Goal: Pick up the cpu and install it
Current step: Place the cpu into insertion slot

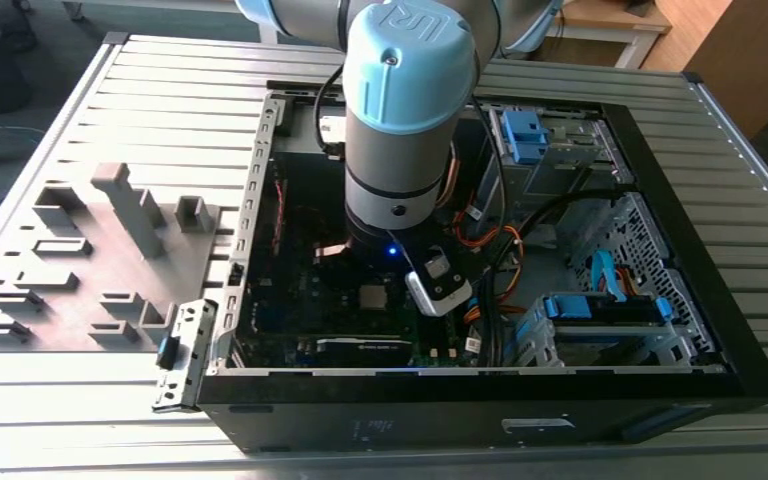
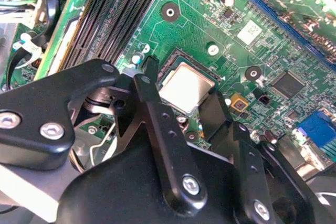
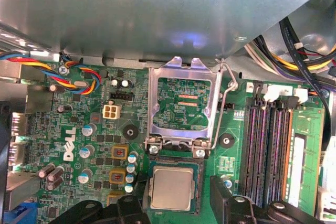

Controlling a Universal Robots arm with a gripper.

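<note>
Exterior view: the arm [image 1: 404, 120] reaches down into an open black computer case [image 1: 704, 380] lying on a slatted metal table [image 1: 157, 90]. A grey fixture [image 1: 131, 205] with upright blocks stands outside the case, toward the exterior view's left. Just below the wrist, the cpu [image 1: 375, 296] shows as a small pale square on the board inside the case. Second wrist view: the cpu [image 2: 186, 87] lies flat in its dark socket [image 2: 176, 59] on the green motherboard [image 2: 210, 19], silvery top facing up. The gripper [image 2: 181, 85] is down over it with its black fingers [image 2: 157, 108] spread apart, one on each side of the chip, so the chip sits between them rather than being clamped. A bank of long dark memory slots [image 2: 121, 9] runs beside the socket. First wrist view: the cpu [image 3: 172, 188] again rests squarely in the socket, and the gripper [image 3: 177, 184] is released, with a visible gap between the chip's edge and the finger on the memory-slot side. The metal retention frame [image 3: 155, 98] stands raised just beyond the socket, its wire lever [image 3: 226, 85] up alongside it. Coloured cables [image 3: 79, 72] cross the board's far corner.
</note>
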